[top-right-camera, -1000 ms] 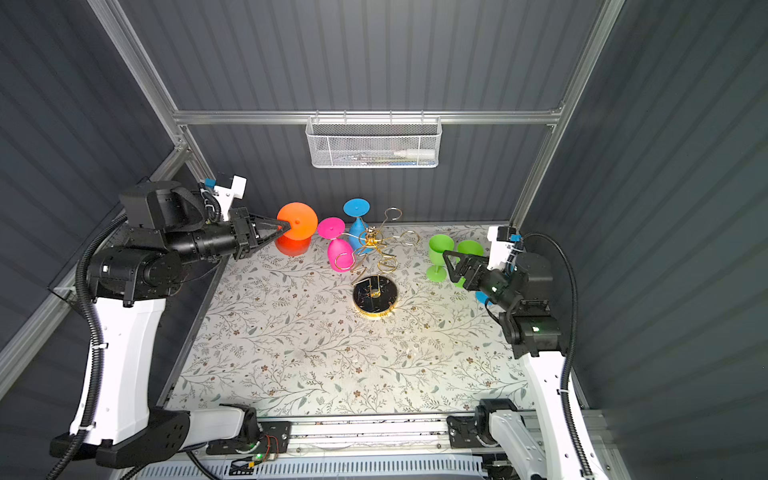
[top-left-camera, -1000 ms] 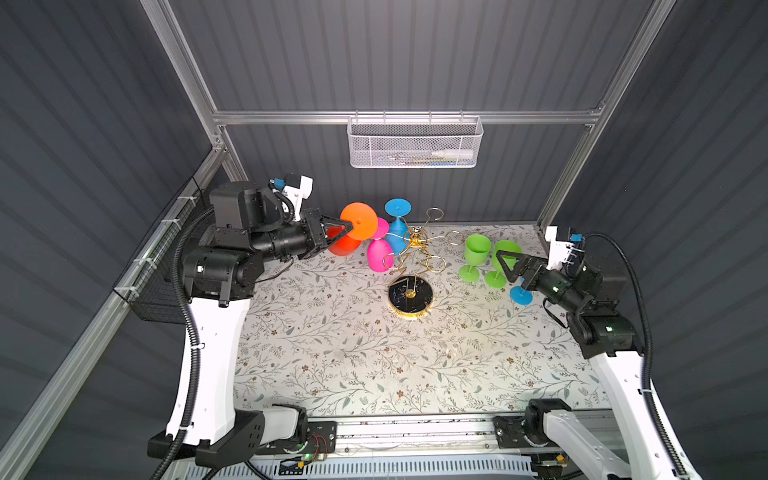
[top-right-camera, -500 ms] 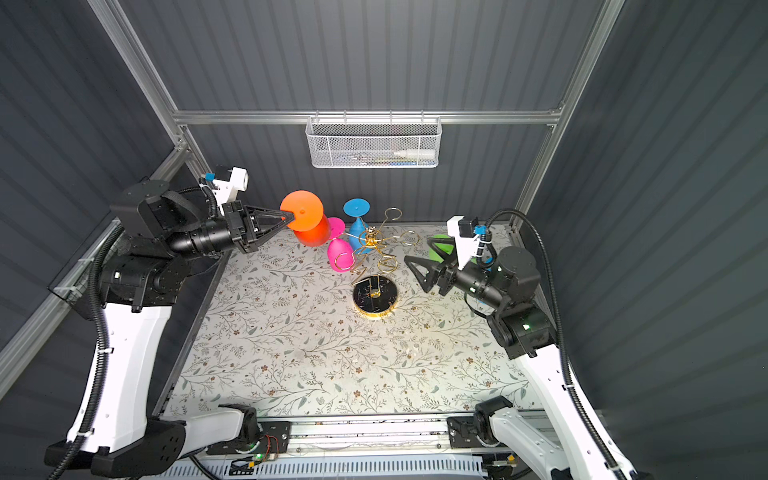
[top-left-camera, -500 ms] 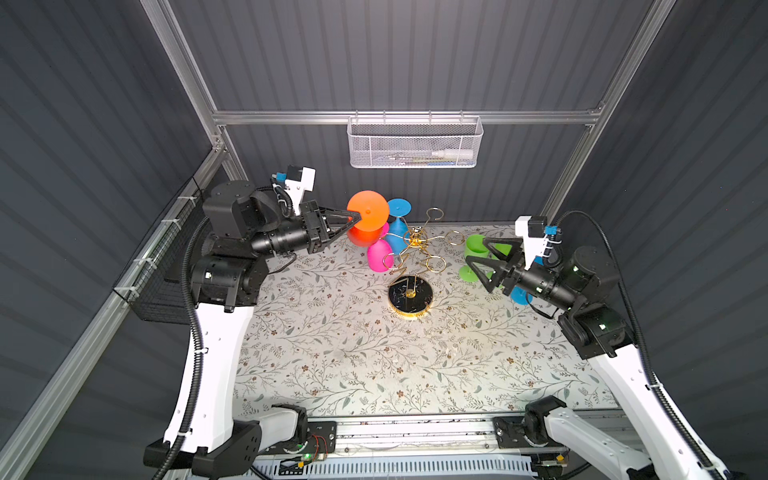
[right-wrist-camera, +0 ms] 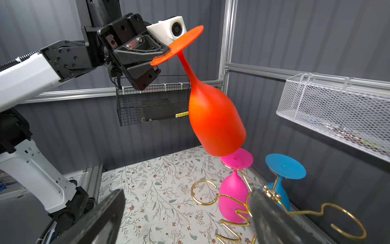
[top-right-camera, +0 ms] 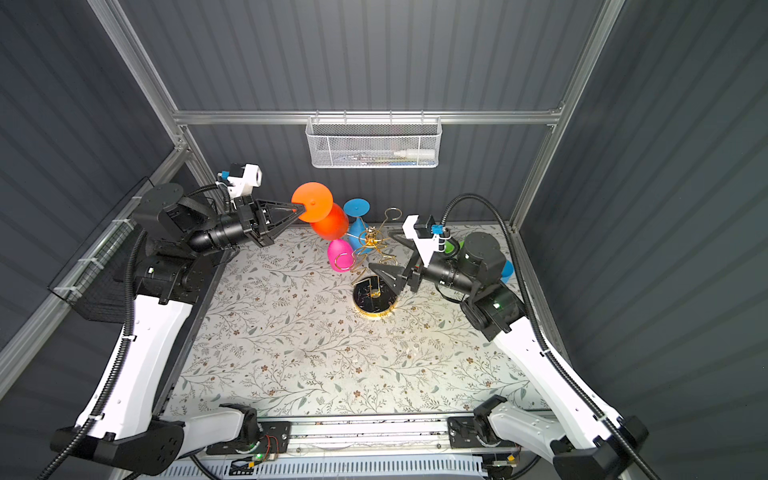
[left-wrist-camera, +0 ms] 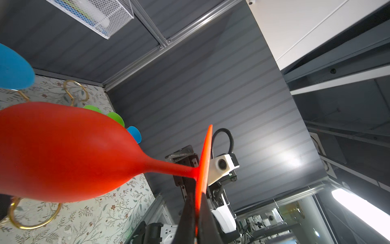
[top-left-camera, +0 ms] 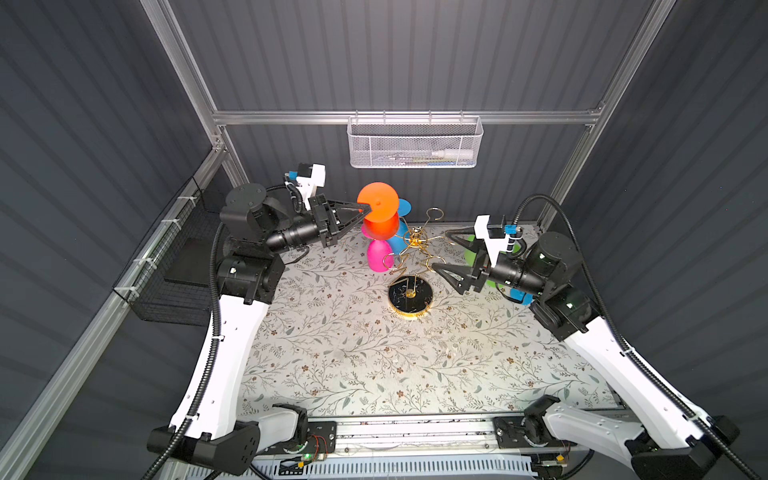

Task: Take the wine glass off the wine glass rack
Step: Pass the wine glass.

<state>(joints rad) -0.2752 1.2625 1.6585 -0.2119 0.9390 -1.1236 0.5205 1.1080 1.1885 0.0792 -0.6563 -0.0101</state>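
Wine glass: the orange wine glass [top-left-camera: 380,224] hangs upside down and tilted, foot uppermost. It is lifted clear of the wine glass rack [top-left-camera: 415,241], above it and toward the left arm's side of the hub. In the right wrist view no ring circles the stem.

Left claw: the left claw [top-left-camera: 363,209] is pinched tight on the edge of the orange foot disc, seen edge-on from the left wrist.

Right claw: the right claw [top-left-camera: 440,250] is spread wide and empty. It is on the far side of the rack from the orange glass, level with the ring arms. One finger [right-wrist-camera: 272,219] sits just beside the gold hub.

Rack: gold wire arms rise from a round black base, standing on the floral tabletop [top-left-camera: 353,353].

Pink glass [top-left-camera: 377,257]: hangs bowl-down from a rack ring, its foot right under the orange rim. Whether they touch cannot be told.

Blue glass [top-right-camera: 356,208]: hangs from the rack on its back-wall side.

Green glasses [left-wrist-camera: 115,117]: beyond the rack on the right arm's side, partly hidden in both top views.

White mesh basket [top-left-camera: 415,145]: on the back wall, above the rack.
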